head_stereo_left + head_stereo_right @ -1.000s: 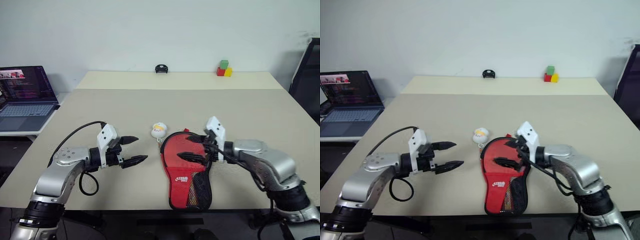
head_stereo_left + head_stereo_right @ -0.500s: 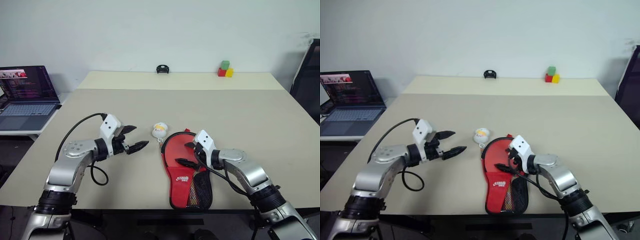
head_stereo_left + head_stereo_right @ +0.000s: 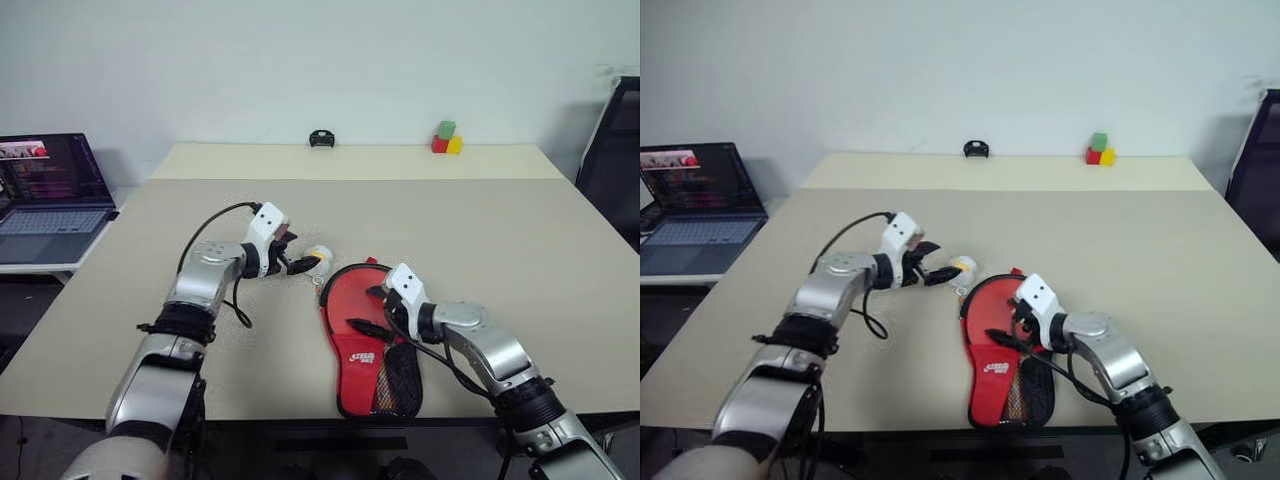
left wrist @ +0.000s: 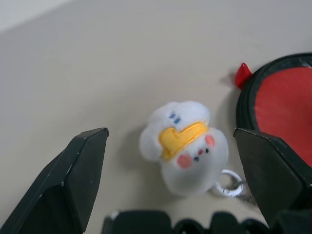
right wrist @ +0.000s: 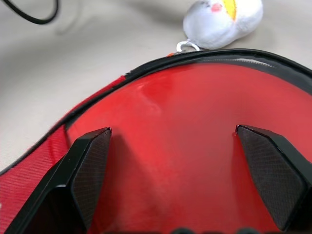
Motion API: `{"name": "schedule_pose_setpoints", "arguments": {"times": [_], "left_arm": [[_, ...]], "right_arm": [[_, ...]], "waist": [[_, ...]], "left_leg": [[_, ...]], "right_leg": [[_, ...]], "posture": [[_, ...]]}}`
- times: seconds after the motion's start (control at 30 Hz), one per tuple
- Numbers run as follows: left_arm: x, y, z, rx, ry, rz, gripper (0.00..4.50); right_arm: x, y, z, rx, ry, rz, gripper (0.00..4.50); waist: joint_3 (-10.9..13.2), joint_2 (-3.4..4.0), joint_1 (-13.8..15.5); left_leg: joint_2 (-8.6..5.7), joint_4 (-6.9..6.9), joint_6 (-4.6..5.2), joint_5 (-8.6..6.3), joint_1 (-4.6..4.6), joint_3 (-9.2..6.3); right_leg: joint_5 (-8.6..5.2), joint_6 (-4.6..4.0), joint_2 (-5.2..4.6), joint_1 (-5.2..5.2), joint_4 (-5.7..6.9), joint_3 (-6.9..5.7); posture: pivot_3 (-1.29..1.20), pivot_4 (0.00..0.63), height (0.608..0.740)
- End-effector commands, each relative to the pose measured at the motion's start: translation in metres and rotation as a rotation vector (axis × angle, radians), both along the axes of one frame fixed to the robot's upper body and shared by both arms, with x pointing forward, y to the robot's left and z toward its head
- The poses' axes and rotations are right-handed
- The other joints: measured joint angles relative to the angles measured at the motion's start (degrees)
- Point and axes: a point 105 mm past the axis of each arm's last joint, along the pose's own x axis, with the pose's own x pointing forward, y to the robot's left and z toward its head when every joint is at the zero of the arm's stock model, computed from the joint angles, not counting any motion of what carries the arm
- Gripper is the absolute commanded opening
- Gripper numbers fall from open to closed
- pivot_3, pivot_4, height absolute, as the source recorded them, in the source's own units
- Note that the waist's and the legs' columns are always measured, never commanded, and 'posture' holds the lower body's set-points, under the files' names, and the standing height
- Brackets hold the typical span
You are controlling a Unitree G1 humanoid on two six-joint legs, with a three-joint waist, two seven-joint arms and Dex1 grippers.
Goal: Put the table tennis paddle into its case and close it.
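I count one case (image 3: 372, 345) on the desk (image 3: 500, 230), one paddle (image 5: 185, 141) inside it. My left gripper (image 4: 180, 195), jaws wide, straddles the zipper charm (image 4: 185, 146). My right gripper (image 5: 185, 195), jaws wide, hangs over the paddle face.

The case (image 3: 372, 340) on the desk (image 3: 500, 240) bears a short line of white lettering across its red side, too small to read. The laptop (image 3: 45, 195) screen shows rows of text, likewise illegible.
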Motion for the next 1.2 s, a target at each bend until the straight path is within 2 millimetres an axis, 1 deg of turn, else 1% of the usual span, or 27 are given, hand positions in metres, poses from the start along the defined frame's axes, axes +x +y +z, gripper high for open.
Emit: {"name": "schedule_pose_setpoints", "arguments": {"times": [0.03, 0.17, 0.27, 0.47, 0.6, 0.7, 0.87, 1.03, 1.07, 1.1, 1.2], "left_arm": [[0.005, -0.008, -0.006, 0.017, 0.053, -0.025, 4.50], [0.006, -0.011, -0.024, 0.068, 0.111, -0.033, 4.50], [0.005, -0.012, -0.034, 0.095, 0.131, -0.038, 4.50], [0.005, -0.019, -0.037, 0.076, 0.127, -0.055, 4.50], [0.005, -0.020, -0.037, 0.056, 0.123, -0.053, 4.50], [0.004, -0.021, -0.034, 0.027, 0.108, -0.064, 3.90], [0.005, -0.016, -0.032, 0.013, 0.097, -0.053, 2.15], [0.005, -0.016, -0.029, -0.007, 0.087, -0.049, 0.49], [0.005, -0.016, -0.028, -0.008, 0.088, -0.050, 0.25], [0.005, -0.016, -0.028, -0.010, 0.088, -0.052, 0.13], [0.006, -0.017, -0.026, -0.012, 0.083, -0.052, 0.12]], "right_arm": [[-0.007, 0.002, -0.013, -0.015, 0.056, 0.001, 4.48], [-0.007, 0.003, -0.012, -0.006, 0.057, -0.007, 4.48], [-0.007, 0.003, -0.011, 0.001, 0.057, -0.017, 4.48], [-0.004, 0.002, -0.005, 0.035, 0.048, -0.057, 4.48], [-0.002, -0.001, -0.004, 0.018, 0.033, -0.067, 4.48], [-0.004, -0.002, -0.004, 0.015, 0.045, -0.070, 4.50], [-0.010, -0.003, -0.007, 0.018, 0.083, -0.060, 4.50], [-0.008, -0.008, -0.013, -0.006, 0.109, -0.098, 4.50], [-0.008, -0.009, -0.014, -0.010, 0.115, -0.101, 4.50], [-0.009, -0.010, -0.015, -0.014, 0.121, -0.099, 4.50], [-0.015, -0.009, -0.019, -0.026, 0.148, -0.073, 4.50]], "waist": [[0.0, 0.00, 0.1], [0.0, -0.01, 0.0], [0.0, -0.03, 0.1], [-0.1, -0.08, 0.3], [-0.1, -0.08, 0.3], [-0.1, -0.08, 0.3], [-0.1, -0.08, 0.3], [-0.1, -0.08, 0.3], [-0.1, -0.08, 0.3], [-0.1, -0.08, 0.3], [-0.1, -0.08, 0.3]], "left_leg": [[0.00, 0.00, 0.00, 0.00, -0.01, -0.03], [0.00, 0.01, 0.00, 0.00, 0.00, 0.00], [0.01, 0.01, 0.00, 0.00, -0.01, -0.03], [0.00, 0.02, -0.02, 0.01, 0.01, -0.04], [-0.01, 0.03, -0.02, 0.01, 0.00, -0.05], [-0.02, 0.03, -0.02, 0.01, 0.00, -0.05], [-0.01, 0.03, -0.02, 0.01, -0.02, -0.07], [-0.01, 0.03, -0.02, 0.01, -0.02, -0.07], [-0.01, 0.03, -0.02, 0.01, -0.01, -0.07], [-0.02, 0.03, -0.02, 0.01, -0.01, -0.06], [-0.02, 0.03, -0.02, 0.01, -0.01, -0.06]], "right_leg": [[0.00, 0.00, 0.00, 0.00, 0.00, -0.01], [0.00, 0.00, 0.01, -0.01, 0.00, -0.02], [0.00, 0.00, 0.01, -0.01, 0.02, -0.01], [0.00, 0.00, 0.00, 0.02, 0.07, 0.00], [0.00, 0.00, -0.01, 0.02, 0.08, 0.01], [0.00, 0.00, -0.01, 0.02, 0.08, 0.00], [0.00, 0.00, -0.01, 0.01, 0.06, 0.00], [0.00, 0.00, -0.01, 0.01, 0.06, 0.00], [0.00, 0.00, -0.01, 0.01, 0.07, -0.01], [0.00, 0.00, -0.01, 0.01, 0.07, 0.00], [0.00, 0.00, -0.01, 0.01, 0.07, -0.01]], "posture": [[0.00, 0.150, 0.740], [0.00, 0.150, 0.740], [0.00, 0.150, 0.740], [0.00, 0.150, 0.740], [0.00, 0.150, 0.740], [0.00, 0.150, 0.740], [0.00, 0.150, 0.740], [0.00, 0.150, 0.740], [0.00, 0.150, 0.740], [0.00, 0.150, 0.740], [0.00, 0.150, 0.740]]}}
